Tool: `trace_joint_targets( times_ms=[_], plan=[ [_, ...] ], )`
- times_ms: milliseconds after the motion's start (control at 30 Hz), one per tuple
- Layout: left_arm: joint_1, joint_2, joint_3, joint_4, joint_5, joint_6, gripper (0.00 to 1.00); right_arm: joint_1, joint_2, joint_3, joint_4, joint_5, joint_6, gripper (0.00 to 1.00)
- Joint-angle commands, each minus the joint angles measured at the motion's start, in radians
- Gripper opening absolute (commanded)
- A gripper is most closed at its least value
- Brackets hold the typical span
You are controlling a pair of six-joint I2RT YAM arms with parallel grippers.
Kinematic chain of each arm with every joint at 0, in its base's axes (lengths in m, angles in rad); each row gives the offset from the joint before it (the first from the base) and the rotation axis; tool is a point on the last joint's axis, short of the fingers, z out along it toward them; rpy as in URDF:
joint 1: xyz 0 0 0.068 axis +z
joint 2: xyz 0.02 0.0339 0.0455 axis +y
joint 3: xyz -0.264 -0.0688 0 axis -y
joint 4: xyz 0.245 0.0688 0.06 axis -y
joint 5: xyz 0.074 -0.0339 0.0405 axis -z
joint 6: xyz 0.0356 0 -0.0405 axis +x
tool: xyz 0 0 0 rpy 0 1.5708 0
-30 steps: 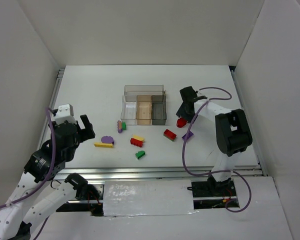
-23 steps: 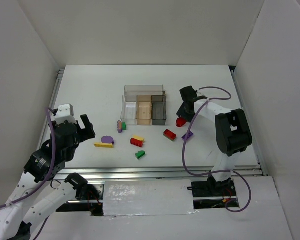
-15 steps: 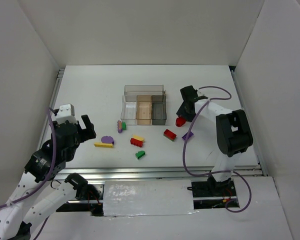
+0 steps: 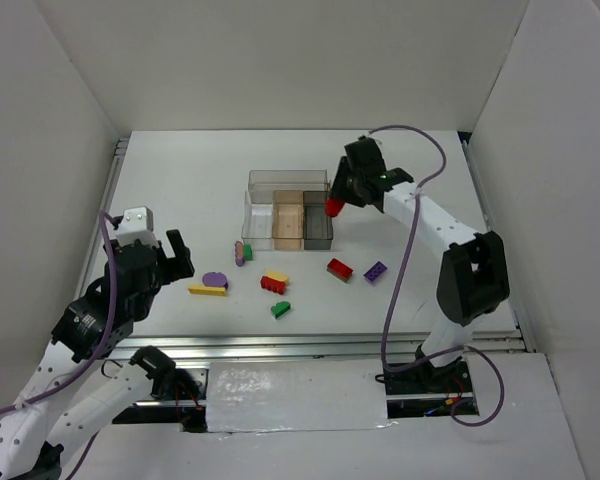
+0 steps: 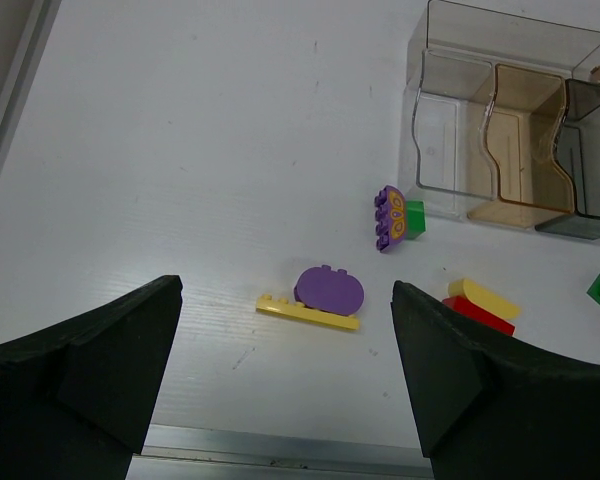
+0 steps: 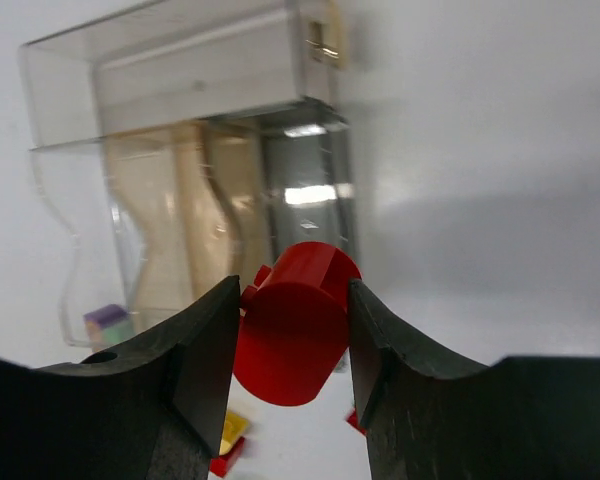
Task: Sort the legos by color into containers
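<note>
Black L pincer [image 4: 172, 258] hangs spread wide over the white bench [image 4: 180, 180]. Just ahead of it, per wrist view: purple oval lego [image 5: 329, 291] touching a flat yellow strip [image 5: 308, 310]. Farther ahead & slightly right of that pincer sits a purple studded pc [image 5: 389, 218] w/ a green pc [image 5: 414, 216] against it, just short of the containers [image 4: 288, 182].

To the L pincer's right: yellow-on-red pair [image 5: 478, 303], then a small green lego [image 4: 280, 309] nearer the bench's front edge.

Containers, L to R: clear narrow bin [image 5: 440, 150], tan bin [image 5: 520, 160], dark-grey bin [image 5: 592, 170], w/ a wider clear compartment [image 5: 510, 40] behind all 3.

R pincer [image 6: 292, 335] is pinching a red rounded lego [image 4: 333, 207], held off the bench at the dark-grey bin's right side. Can't tell if it's over the bin or just beside it.

Back from the R pincer, toward the arm bases: red brick [image 4: 339, 269] & purple brick [image 4: 375, 271] to its right, near each other but apart.
</note>
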Motion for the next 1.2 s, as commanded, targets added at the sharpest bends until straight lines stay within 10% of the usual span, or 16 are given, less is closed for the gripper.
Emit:
trace_joint_targets(
  times_ms=[0,133,433,500,1000,1167],
  plan=[
    [0.004,0.002,-0.006,0.051,0.007,0.019,0.98,0.063,0.087,0.158,-0.027,-0.011,-0.106,0.0],
    [0.007,0.005,-0.007,0.056,0.012,0.022,0.99,0.079,0.193,0.257,-0.062,0.003,-0.128,0.06],
    [0.012,0.009,-0.007,0.062,0.025,0.03,0.99,0.082,0.235,0.288,-0.036,-0.025,-0.169,0.57],
    [0.013,0.011,-0.009,0.063,0.03,0.031,0.99,0.088,0.21,0.266,-0.02,-0.058,-0.192,0.99],
    [0.033,-0.004,-0.015,0.077,0.071,0.048,1.0,0.095,-0.282,-0.415,0.226,-0.391,-0.421,0.98],
    [0.043,0.016,-0.015,0.088,0.113,0.062,0.99,0.134,-0.244,-0.441,0.209,-0.255,-0.442,0.96]
  ],
)
